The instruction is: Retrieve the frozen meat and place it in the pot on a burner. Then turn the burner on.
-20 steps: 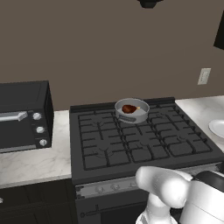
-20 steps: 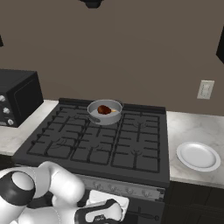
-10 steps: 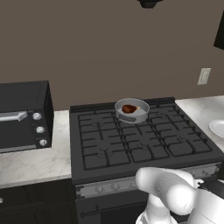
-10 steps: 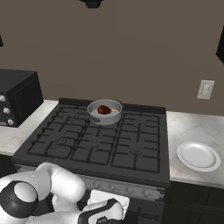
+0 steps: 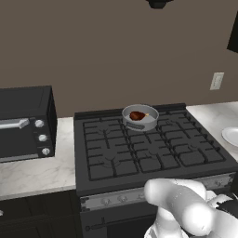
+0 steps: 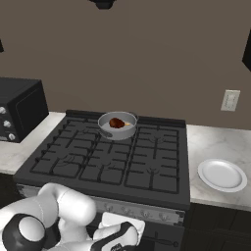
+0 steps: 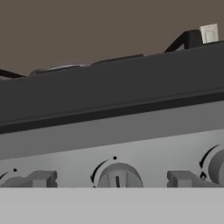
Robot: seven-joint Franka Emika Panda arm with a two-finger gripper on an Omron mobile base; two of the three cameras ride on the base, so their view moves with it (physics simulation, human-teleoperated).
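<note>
Meat in, burner unlit: my gripper [image 6: 117,234], fingers spread and empty, faces the stove's knobs.
Next, I judge: pick the knob [image 7: 117,176] for the burner under the pot [image 5: 140,117] holding the frozen meat [image 5: 137,115].

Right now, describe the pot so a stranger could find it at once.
Start at the black stove between the toaster oven and the white plate. On its back row, in the middle, sits the pot: shallow grey metal, the one vessel on the grates, with the reddish meat inside.
</note>
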